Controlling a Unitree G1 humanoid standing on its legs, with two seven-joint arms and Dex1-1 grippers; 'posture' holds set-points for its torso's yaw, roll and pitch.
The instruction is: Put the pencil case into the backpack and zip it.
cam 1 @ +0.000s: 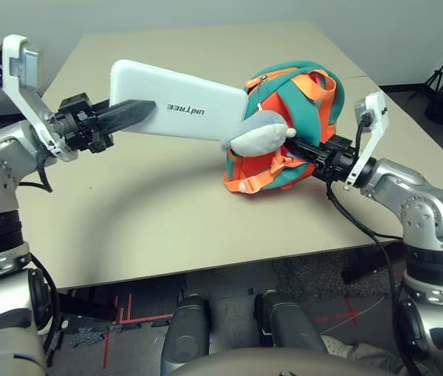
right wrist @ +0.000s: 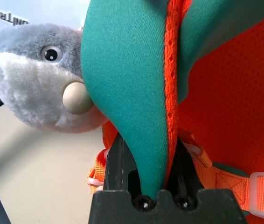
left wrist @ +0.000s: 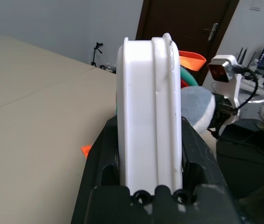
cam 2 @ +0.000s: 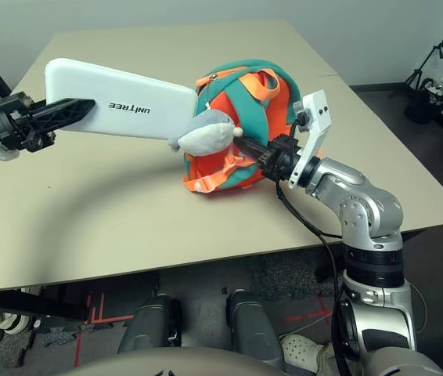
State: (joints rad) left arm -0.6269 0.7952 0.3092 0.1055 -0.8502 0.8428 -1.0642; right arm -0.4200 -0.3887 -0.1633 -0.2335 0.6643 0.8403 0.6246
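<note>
The left gripper (cam 1: 131, 112) clamps one end of the white pencil case (cam 1: 182, 102), held above the table (cam 1: 127, 211) with its far end at the backpack (cam 1: 300, 117), perhaps touching it. The right gripper (right wrist: 147, 154) pinches a teal strap (right wrist: 127, 84) beside the shark charm (cam 1: 257, 133), above the table.

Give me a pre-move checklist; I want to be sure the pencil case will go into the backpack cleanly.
1. Left gripper shut on the pencil case: ok.
2. Right gripper clamping a teal flap of the backpack: ok.
3. Case lifted off the table: ok.
4. Case's far end reaching the backpack: ok.
5. Opening wide enough for the case: cannot tell.
6. Shark charm clear of the case's path: not ok, it hangs at the case's far end.
</note>
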